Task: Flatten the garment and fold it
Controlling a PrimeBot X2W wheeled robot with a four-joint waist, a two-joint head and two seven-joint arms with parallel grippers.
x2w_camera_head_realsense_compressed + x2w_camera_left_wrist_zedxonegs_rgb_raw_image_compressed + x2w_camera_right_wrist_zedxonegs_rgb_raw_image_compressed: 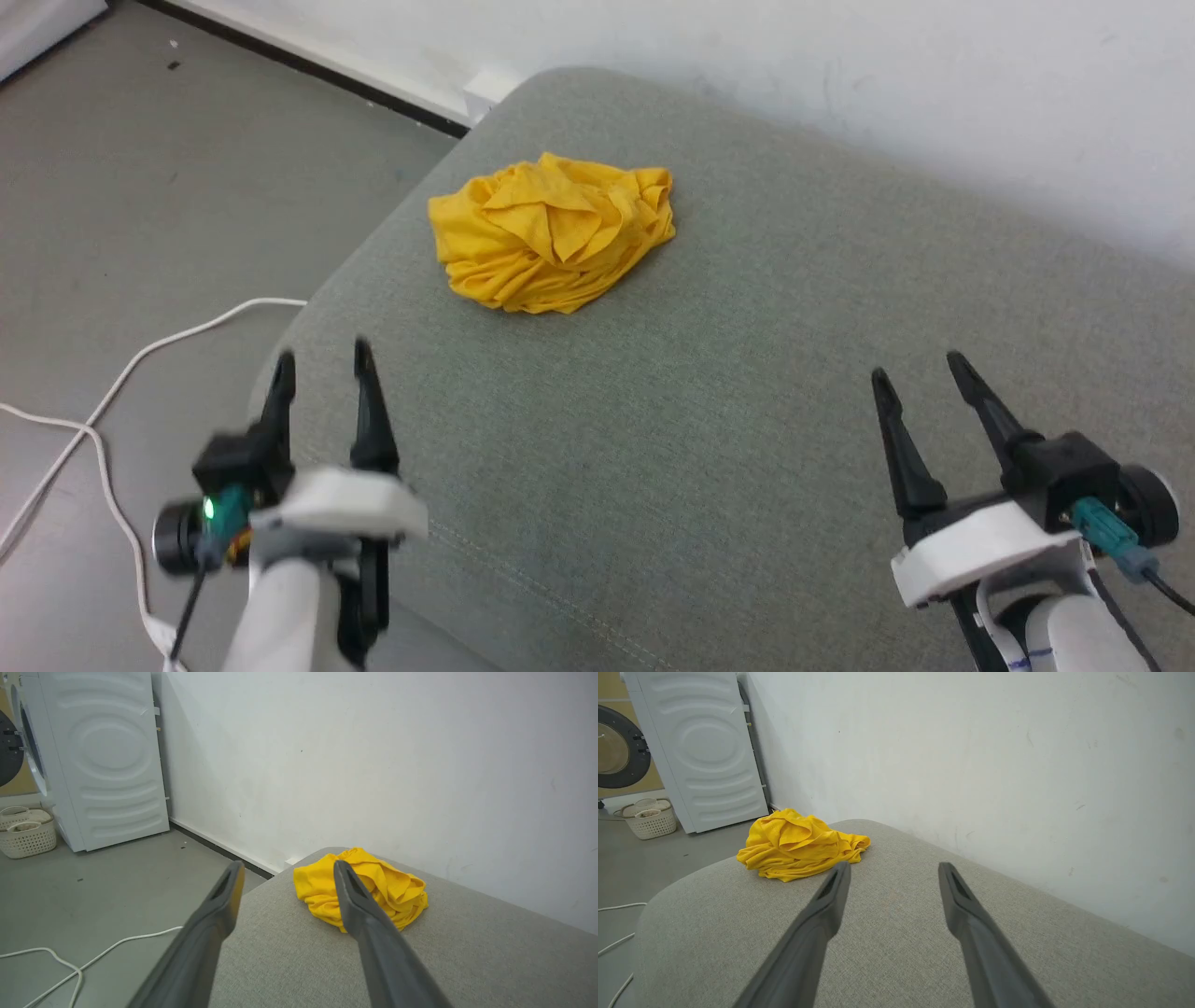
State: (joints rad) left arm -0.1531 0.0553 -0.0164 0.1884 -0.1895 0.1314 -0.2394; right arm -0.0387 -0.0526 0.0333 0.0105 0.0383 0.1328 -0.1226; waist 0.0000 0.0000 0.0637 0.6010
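Nearest, the left gripper point(323, 353) and the right gripper point(916, 365) hover over the grey cushion point(709, 401), each with its fingers spread wide and empty. Ahead of the left fingertips and well apart from both grippers, the garment point(551, 233) lies crumpled in a yellow heap near the cushion's far corner. Beyond it stands a white wall point(840, 56).

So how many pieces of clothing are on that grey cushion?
1: a crumpled yellow garment near the far left end of the cushion, well ahead of the open left gripper. Anything bunched inside the heap would be hidden.
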